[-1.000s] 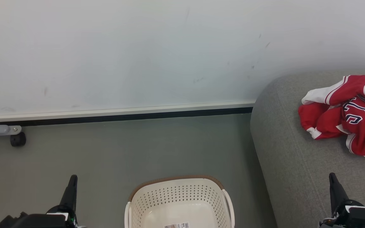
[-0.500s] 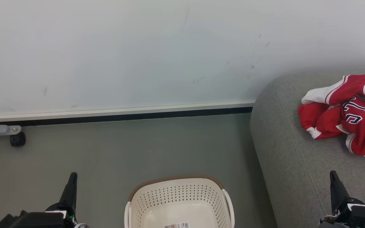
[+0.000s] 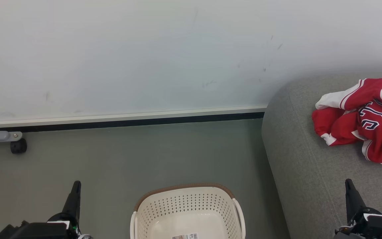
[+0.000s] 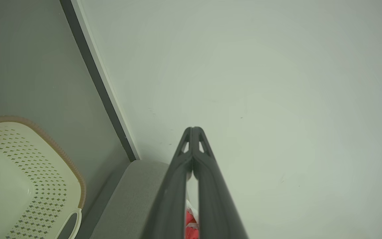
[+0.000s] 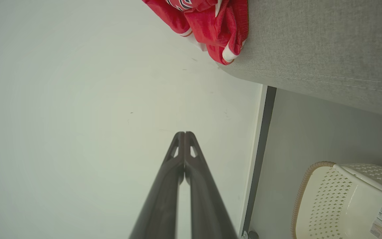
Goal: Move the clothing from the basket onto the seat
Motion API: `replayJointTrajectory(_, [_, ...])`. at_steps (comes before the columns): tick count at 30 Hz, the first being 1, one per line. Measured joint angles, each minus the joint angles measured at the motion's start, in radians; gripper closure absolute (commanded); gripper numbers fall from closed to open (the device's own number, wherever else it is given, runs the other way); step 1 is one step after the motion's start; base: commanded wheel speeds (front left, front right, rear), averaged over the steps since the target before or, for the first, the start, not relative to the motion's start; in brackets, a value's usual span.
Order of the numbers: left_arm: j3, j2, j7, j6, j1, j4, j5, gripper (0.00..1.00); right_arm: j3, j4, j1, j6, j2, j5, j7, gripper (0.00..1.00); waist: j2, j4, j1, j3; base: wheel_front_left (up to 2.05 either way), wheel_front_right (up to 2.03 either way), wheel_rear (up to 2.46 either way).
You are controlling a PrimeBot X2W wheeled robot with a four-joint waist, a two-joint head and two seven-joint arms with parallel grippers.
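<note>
The red and white clothing (image 3: 363,119) lies bunched on the grey seat (image 3: 303,166) at the right, dark lettering showing; a corner of the clothing (image 5: 211,23) hangs near the cushion's edge. The cream basket (image 3: 187,212) stands on the floor at the bottom centre with only a barcode sticker inside. My left gripper (image 3: 76,186) is shut at the lower left, over the floor beside the basket, holding nothing. My right gripper (image 3: 348,184) is shut at the lower right, above the seat's front part and short of the clothing. Both wrist views show shut fingertips (image 4: 193,130) (image 5: 184,134).
A pale wall (image 3: 144,56) with a dark skirting strip (image 3: 121,122) runs behind the grey floor (image 3: 128,156). A grey bar on a black caster (image 3: 18,146) pokes in at the left edge.
Both grippers have shifted very slightly upward in the head view since one second ago; nothing else differs.
</note>
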Motion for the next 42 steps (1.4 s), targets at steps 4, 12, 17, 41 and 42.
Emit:
replayJointTrajectory(4, [0.0,0.0,0.0,0.0,0.0,0.0,0.0,1.0,0.0,0.0,0.0,0.0,0.0,0.0,0.0,1.0,0.0,0.0,0.0,0.0,0.0,0.0,0.0])
replayJointTrajectory(12, [0.0,0.0,0.0,0.0,0.0,0.0,0.0,1.0,0.0,0.0,0.0,0.0,0.0,0.0,0.0,1.0,0.0,0.0,0.0,0.0,0.0,0.0,0.0])
replayJointTrajectory(17, [0.0,0.0,0.0,0.0,0.0,0.001,0.0,1.0,0.0,0.0,0.0,0.001,0.0,0.0,0.0,1.0,0.0,0.0,0.0,0.0,0.0,0.0,0.0])
replayJointTrajectory(41, [0.0,0.0,0.0,0.0,0.0,0.001,0.0,1.0,0.0,0.0,0.0,0.001,0.0,0.0,0.0,1.0,0.0,0.0,0.0,0.0,0.0,0.0,0.0])
replayJointTrajectory(42, [0.0,0.0,0.0,0.0,0.0,0.001,0.0,1.0,0.0,0.0,0.0,0.001,0.0,0.0,0.0,1.0,0.0,0.0,0.0,0.0,0.0,0.0,0.0])
